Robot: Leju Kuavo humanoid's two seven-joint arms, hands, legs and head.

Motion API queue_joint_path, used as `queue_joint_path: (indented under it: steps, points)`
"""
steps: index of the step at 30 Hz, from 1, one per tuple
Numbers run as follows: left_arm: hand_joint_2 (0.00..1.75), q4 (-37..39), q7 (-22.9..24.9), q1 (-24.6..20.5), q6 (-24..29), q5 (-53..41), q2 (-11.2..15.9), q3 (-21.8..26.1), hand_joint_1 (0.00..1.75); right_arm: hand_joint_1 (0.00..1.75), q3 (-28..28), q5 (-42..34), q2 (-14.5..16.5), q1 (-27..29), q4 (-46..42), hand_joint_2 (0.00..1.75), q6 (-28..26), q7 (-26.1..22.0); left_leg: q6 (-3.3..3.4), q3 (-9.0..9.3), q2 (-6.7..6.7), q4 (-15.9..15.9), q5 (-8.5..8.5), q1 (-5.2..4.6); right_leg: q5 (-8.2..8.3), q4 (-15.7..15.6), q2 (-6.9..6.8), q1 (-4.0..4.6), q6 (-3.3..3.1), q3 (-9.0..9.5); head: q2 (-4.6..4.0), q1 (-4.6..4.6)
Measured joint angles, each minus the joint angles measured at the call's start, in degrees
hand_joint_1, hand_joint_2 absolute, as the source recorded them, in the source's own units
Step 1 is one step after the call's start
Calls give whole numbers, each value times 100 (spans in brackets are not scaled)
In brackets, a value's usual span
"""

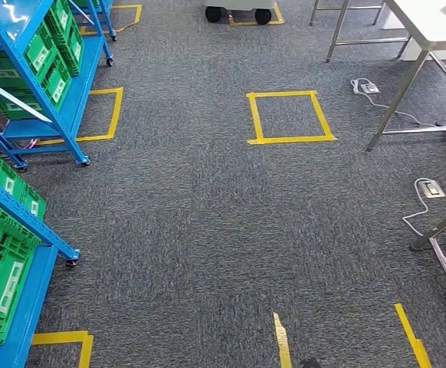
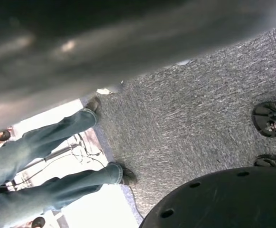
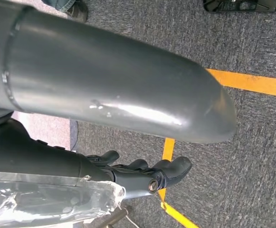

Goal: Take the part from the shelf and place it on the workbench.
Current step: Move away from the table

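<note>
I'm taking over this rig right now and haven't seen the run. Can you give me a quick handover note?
Left hand: a blurred grey shape hanging over the carpet. I cannot tell whether it is open or shut.
Right hand: dark fingers stretched out beside a shiny crinkled piece. I cannot tell whether that is a held part.
Blue shelves with green crates stand to the robot's left. A white-topped table, probably the workbench, is far right.
A person's legs are close by.
Done: nothing confirmed.
Left: check the right hand, then fetch or deliver the part.
</note>
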Motion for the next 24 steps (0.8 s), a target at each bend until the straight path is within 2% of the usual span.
queue_joint_path:
  steps: [24]
  points:
    - [0, 1, -1, 0, -1, -1, 0, 0, 0, 0, 0, 7, 0, 0, 0, 0, 0, 0, -1, 15, 0, -1, 0, 10, -5, 0, 0, 9, 3, 14, 0, 0]
